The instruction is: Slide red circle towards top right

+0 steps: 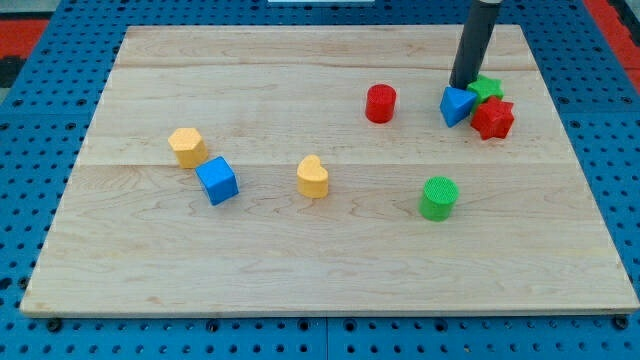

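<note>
One red circle (380, 103) sits right of centre on the desk (300, 270). My tip (462, 86), an end effector holding nothing, is placed farther right, touching the blue block (457, 105); the cluster could be scattered if the circle is pushed straight through.

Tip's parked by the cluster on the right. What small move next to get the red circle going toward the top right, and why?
Probably swing my tip around to the lower left of the red circular block. It now sits to the circle's right, against the blue triangular block beside the green star block; pushing from there would drive the circle left.
</note>
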`<state>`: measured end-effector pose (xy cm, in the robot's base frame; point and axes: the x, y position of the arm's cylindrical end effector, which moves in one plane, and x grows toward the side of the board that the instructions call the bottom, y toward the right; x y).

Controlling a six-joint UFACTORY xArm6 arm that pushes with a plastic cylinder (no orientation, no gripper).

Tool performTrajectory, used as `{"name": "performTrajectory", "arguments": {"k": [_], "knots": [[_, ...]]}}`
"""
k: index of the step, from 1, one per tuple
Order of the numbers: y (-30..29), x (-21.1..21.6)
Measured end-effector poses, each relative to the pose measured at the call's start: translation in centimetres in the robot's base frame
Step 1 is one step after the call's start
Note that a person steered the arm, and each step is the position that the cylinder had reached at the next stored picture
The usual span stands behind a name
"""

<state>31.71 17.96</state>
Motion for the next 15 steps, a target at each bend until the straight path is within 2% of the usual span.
{"name": "performTrajectory", "arguments": {"k": [2,3,4,5,6,8,10,11,12,13,15], "knots": [[-4.9,0.0],[-9.6,0.6],[-13.7,-1.6],[-20.4,0.8],[-18.8,4.6],[-14.4,3.1],[-9.2,-0.6],[-11.5,-0.4],[-14.8,5.1],[-11.7,8.6],[-9.6,4.7]]}}
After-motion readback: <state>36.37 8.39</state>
